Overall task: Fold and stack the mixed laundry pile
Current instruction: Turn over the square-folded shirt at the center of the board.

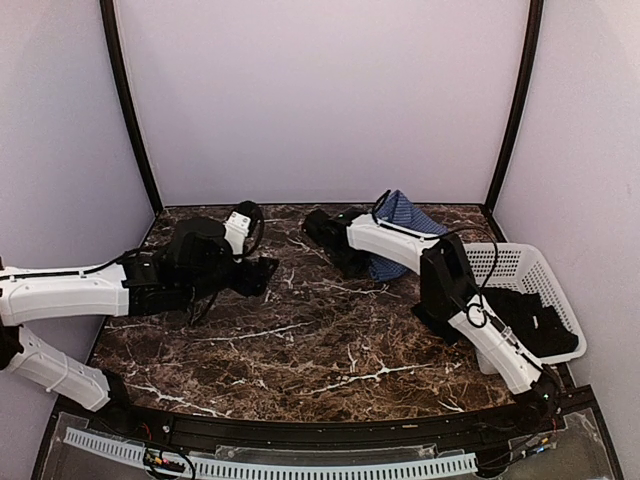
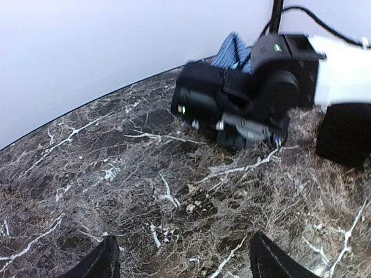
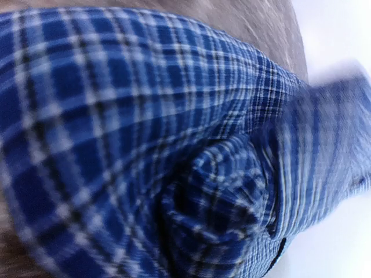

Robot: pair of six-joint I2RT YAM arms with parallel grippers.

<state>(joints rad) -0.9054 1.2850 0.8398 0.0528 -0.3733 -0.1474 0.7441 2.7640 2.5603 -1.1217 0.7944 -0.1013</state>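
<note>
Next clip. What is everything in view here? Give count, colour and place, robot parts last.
checked shirt: one, blue and white, bunched at the table's back right
black garment: one, black, inside the basket
basket: one, white perforated plastic, table's right edge
table: one, dark brown marble with white veins, under everything
corner posts: two, black, back corners
left gripper: one, black, open, at bare marble left of centre
right gripper: one, black, shut, beside the shirt; a grip cannot be confirmed
</note>
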